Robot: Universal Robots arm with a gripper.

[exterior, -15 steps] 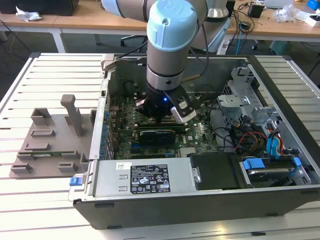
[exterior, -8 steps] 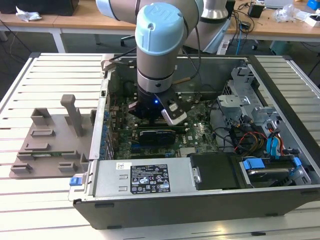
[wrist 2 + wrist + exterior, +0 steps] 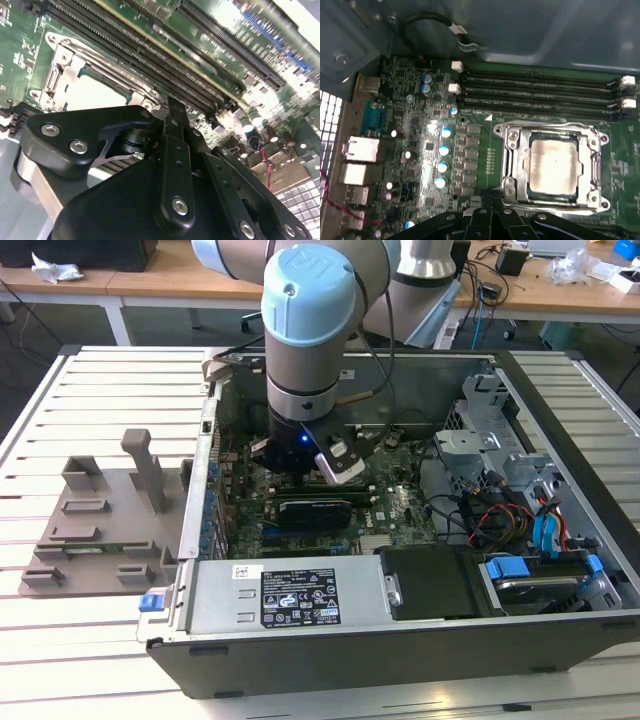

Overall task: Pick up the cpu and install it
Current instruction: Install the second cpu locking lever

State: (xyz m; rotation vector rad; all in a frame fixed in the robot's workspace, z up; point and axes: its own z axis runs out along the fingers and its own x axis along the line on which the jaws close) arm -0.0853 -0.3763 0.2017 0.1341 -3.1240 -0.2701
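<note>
The cpu, a flat square chip with a silvery-grey top, lies inside the metal socket frame on the green motherboard. In the second wrist view the cpu shows as a pale square just past the black gripper linkages. My gripper hovers over the board at the edge of the socket, apart from the chip, its fingers drawn together with nothing between them. In the exterior view the arm's wrist reaches down into the open computer case.
Long memory slots run beside the socket. Blue-topped capacitors and rear ports crowd the other side. The power supply, drive cage and cables line the case. A grey fixture sits outside it.
</note>
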